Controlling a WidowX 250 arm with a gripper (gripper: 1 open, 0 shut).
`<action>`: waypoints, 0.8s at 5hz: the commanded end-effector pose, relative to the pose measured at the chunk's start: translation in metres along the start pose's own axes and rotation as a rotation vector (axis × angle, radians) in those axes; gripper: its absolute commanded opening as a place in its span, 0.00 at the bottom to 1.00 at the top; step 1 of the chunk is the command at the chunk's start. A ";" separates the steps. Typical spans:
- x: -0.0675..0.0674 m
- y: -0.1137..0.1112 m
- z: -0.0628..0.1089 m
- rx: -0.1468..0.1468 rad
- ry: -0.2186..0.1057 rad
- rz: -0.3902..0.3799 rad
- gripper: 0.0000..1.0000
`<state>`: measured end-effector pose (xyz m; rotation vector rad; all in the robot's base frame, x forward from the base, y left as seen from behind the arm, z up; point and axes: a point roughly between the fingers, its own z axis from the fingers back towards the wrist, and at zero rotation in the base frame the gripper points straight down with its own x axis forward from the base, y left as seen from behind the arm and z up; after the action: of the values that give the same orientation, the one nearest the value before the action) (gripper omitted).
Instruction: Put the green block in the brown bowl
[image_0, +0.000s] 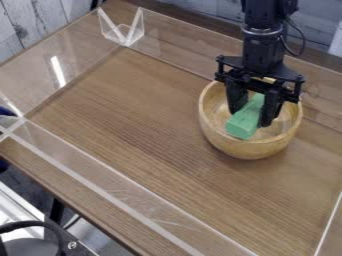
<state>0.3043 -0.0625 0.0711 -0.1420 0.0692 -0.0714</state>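
Inside brown bowl (249, 138), green block (246, 121) seemingly tilted, near-upright.

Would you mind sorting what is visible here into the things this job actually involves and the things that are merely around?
Part of the job:
- green block, inside the bowl between the gripper's fingers
- brown bowl, at the right of the table
- gripper, pointing down into the bowl

Just around:
- wooden table
- clear plastic walls around the table
- clear plastic corner piece at the far edge
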 end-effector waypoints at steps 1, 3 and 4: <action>0.009 -0.003 0.016 0.004 -0.062 -0.018 0.00; 0.012 -0.001 0.011 0.008 -0.051 -0.015 0.00; 0.013 0.000 0.008 0.010 -0.045 -0.013 0.00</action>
<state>0.3078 -0.0618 0.0644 -0.1339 0.0824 -0.0752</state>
